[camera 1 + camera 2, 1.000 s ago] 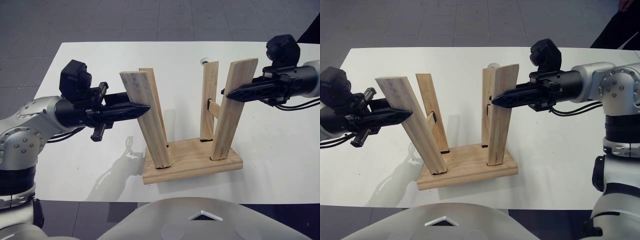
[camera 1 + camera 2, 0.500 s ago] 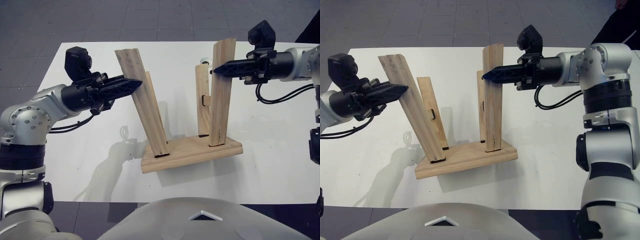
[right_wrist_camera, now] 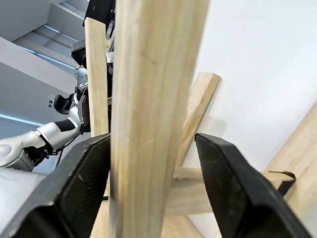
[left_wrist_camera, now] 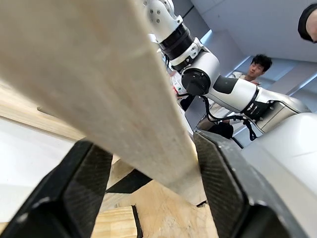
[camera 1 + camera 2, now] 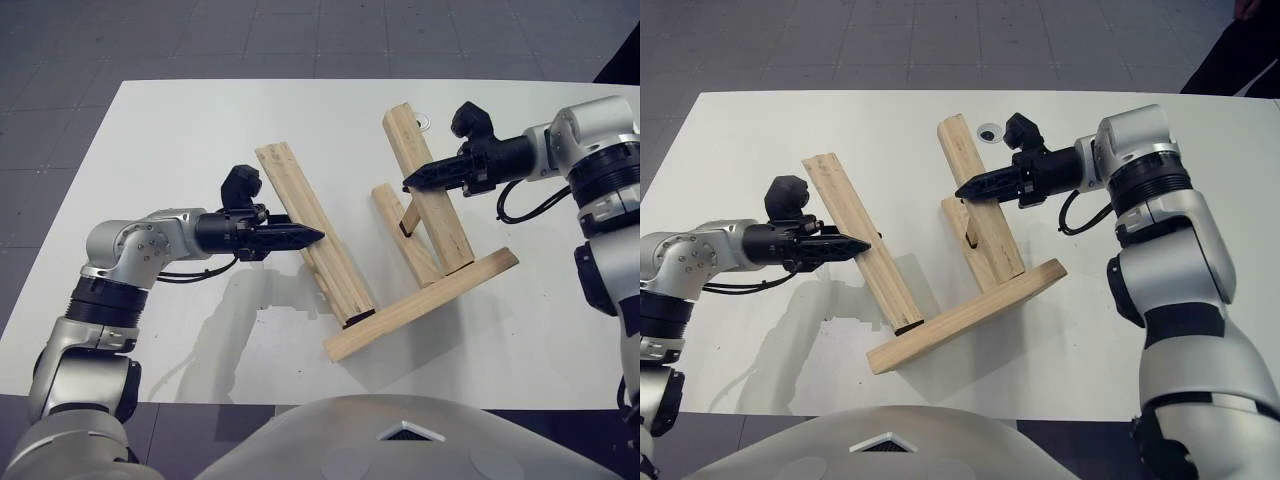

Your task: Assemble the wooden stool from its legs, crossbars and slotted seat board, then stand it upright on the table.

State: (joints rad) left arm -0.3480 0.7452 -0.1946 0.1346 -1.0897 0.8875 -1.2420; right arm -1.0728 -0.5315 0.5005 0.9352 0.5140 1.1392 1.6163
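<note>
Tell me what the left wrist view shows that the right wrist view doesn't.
Left wrist view: the left pincer clamped on the stool's left-side leg, with the right arm beyond. Right wrist view: the right pincer clamped on the right-side leg, a crossbar behind it, and the left arm beyond. Shared: two black fingers gripping a pale wooden leg, seen close up.
</note>
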